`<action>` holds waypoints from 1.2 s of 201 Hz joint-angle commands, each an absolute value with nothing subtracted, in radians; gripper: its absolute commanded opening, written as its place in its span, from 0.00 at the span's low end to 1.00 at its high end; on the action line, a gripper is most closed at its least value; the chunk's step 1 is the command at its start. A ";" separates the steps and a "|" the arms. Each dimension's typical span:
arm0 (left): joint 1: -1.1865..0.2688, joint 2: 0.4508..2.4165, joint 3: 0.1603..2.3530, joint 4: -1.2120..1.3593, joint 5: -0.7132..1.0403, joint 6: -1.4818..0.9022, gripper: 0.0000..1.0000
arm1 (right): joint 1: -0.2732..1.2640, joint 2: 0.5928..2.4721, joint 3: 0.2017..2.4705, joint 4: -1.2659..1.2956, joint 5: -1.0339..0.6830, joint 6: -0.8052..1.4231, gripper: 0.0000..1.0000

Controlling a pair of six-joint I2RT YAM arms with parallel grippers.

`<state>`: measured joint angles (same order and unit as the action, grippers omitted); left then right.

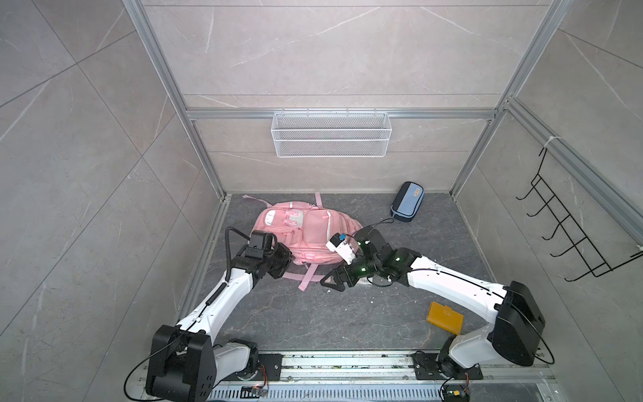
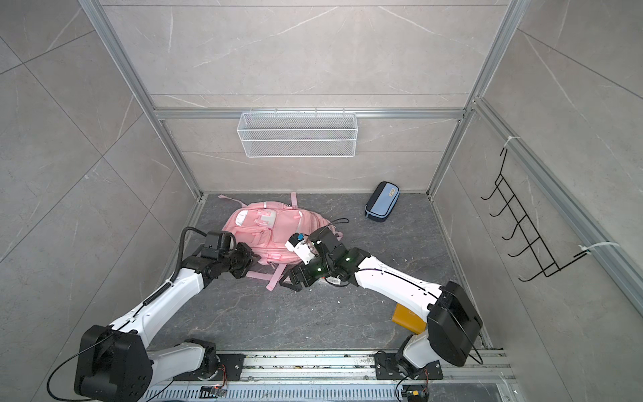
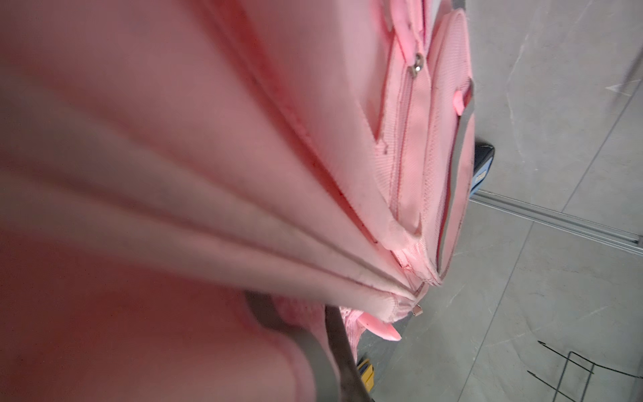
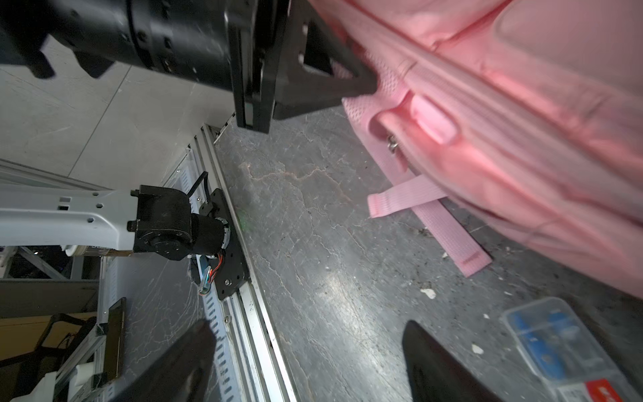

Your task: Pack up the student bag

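Top views first: spotted the large soft pink fabric student bag (image 1: 306, 226) lying front-up on the dark grey marbled tabletop (image 1: 313, 320), left of middle and toward the far wall. Got the left gripper (image 1: 287, 259) clamped tight on the bag's near left corner. Checked in the right wrist view too: black fingertips (image 4: 348, 80) pinching pink mesh fabric. Found the right gripper (image 1: 332, 278) just near of the bag, beside a loose pink strap (image 1: 306, 275), jaws spread wide with nothing between. Also noticed a small blue zip pencil case (image 1: 407, 202) far right, well apart from the bag, and a flat mustard-yellow wallet (image 1: 445, 318) near right. Can make out a clear plastic box (image 4: 542, 334) close to the right gripper.
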<state>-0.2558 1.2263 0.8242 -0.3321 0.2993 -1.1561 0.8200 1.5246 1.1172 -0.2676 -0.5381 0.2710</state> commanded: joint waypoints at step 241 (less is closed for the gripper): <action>-0.397 1.285 0.985 -0.188 0.407 -1.181 0.00 | 0.809 1.855 1.349 -0.214 -0.151 0.326 0.25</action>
